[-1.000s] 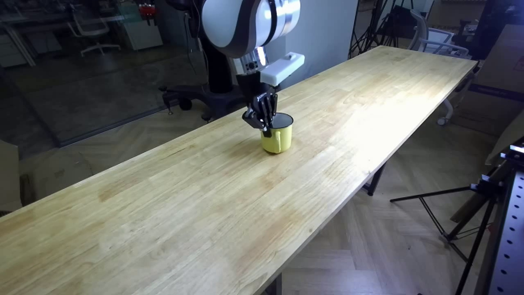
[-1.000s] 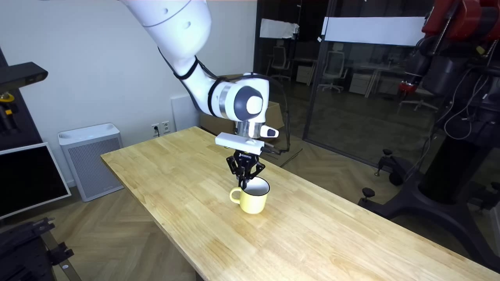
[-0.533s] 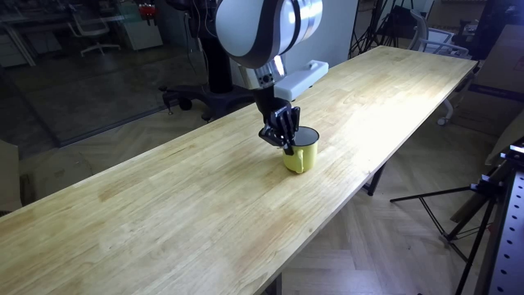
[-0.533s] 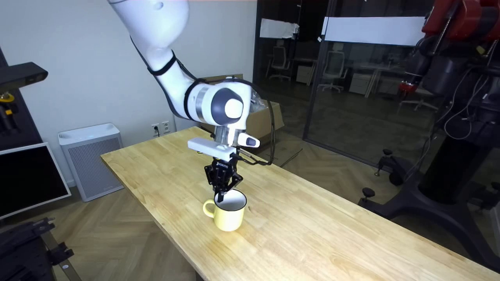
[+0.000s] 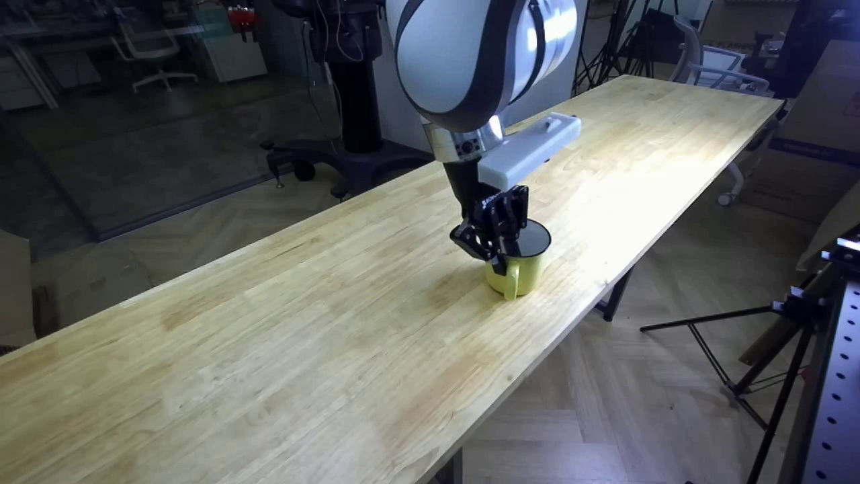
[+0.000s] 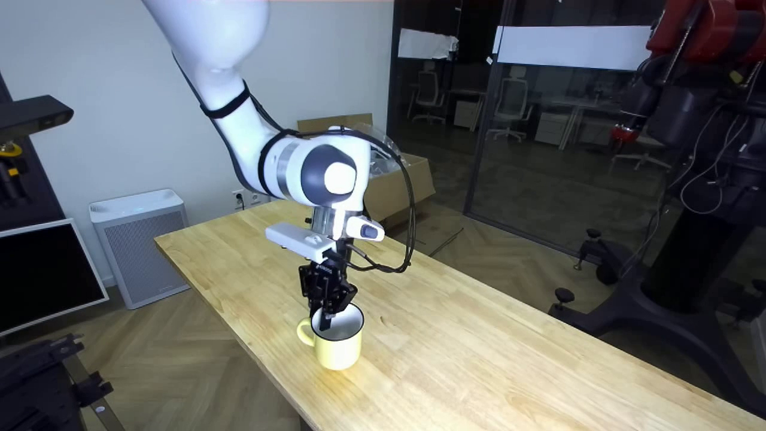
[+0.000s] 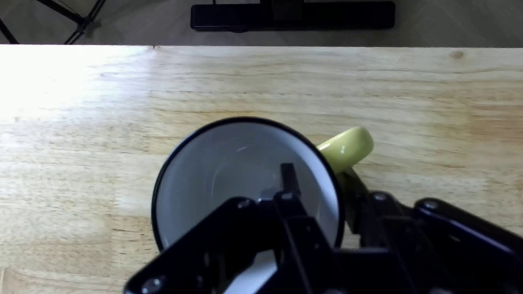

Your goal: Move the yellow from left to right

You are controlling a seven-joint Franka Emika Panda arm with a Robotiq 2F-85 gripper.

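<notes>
The black two-fingered metal claw (image 7: 322, 181) stands modestly parted astride the wall of a glossy yellow mug (image 6: 339, 354) with a white inside and a thin dark rim. One slim black finger (image 7: 289, 175) reaches down inside the mug, the other finger (image 7: 354, 183) lies outside, just beside the yellow loop handle (image 7: 347, 148), and the gap between them looks wider than the wall it spans. The mug looks upright on the long, pale wooden counter (image 5: 302, 336), between its two long edges; whether its base bears fully on the wood is hard to tell. Above the claw, in both exterior views, a white bar-shaped housing (image 5: 531, 149) juts from the white and dark-grey robot arm (image 6: 239, 134). Beyond the counter stand a boxy white-and-grey appliance (image 6: 140, 251), a brown cardboard box (image 6: 401, 188) and a black metal tripod (image 5: 803, 306), each in an exterior view.
</notes>
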